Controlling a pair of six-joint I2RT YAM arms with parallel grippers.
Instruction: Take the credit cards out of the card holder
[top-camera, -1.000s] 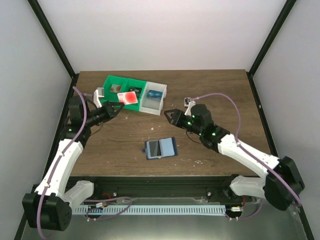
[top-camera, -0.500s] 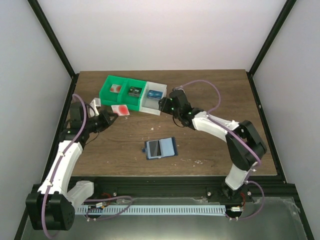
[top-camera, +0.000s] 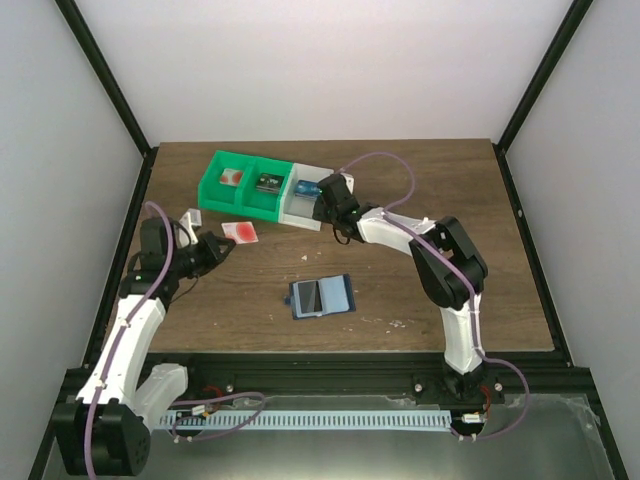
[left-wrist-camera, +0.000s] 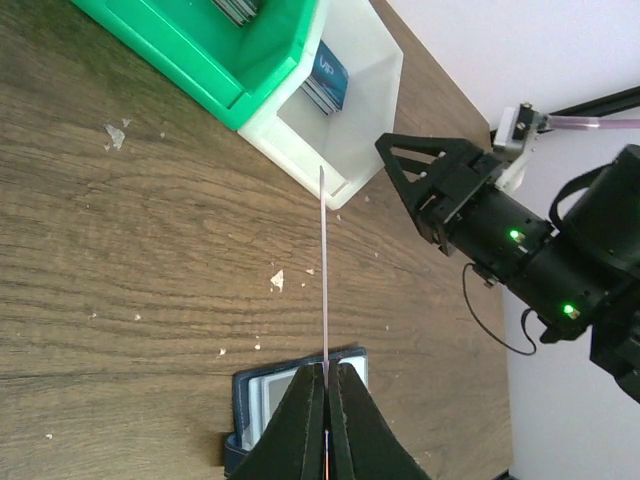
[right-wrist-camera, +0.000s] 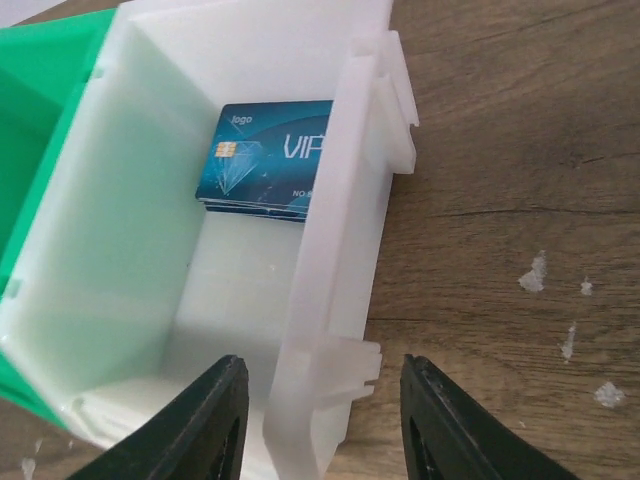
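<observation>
The blue card holder (top-camera: 322, 296) lies open and flat on the table in front of both arms; the left wrist view shows it (left-wrist-camera: 254, 399) under my fingers. My left gripper (top-camera: 222, 243) (left-wrist-camera: 326, 372) is shut on a red-and-white credit card (top-camera: 241, 232), seen edge-on as a thin line (left-wrist-camera: 323, 260), held above the table near the tray's front left. My right gripper (top-camera: 322, 207) (right-wrist-camera: 325, 425) is open, its fingers either side of the white compartment's wall (right-wrist-camera: 330, 290). A blue card (right-wrist-camera: 265, 160) lies inside that compartment.
The green-and-white tray (top-camera: 215, 190) stands at the back left. A red-spotted card (top-camera: 232, 177) lies in its left compartment and a dark card (top-camera: 267, 182) in its middle one. Small white flecks (left-wrist-camera: 277, 281) dot the wooden table. Black frame posts flank the table.
My right arm swung from the table's right side over to the white compartment. My left gripper moved down and slightly toward the near side, still holding the red-and-white card.
</observation>
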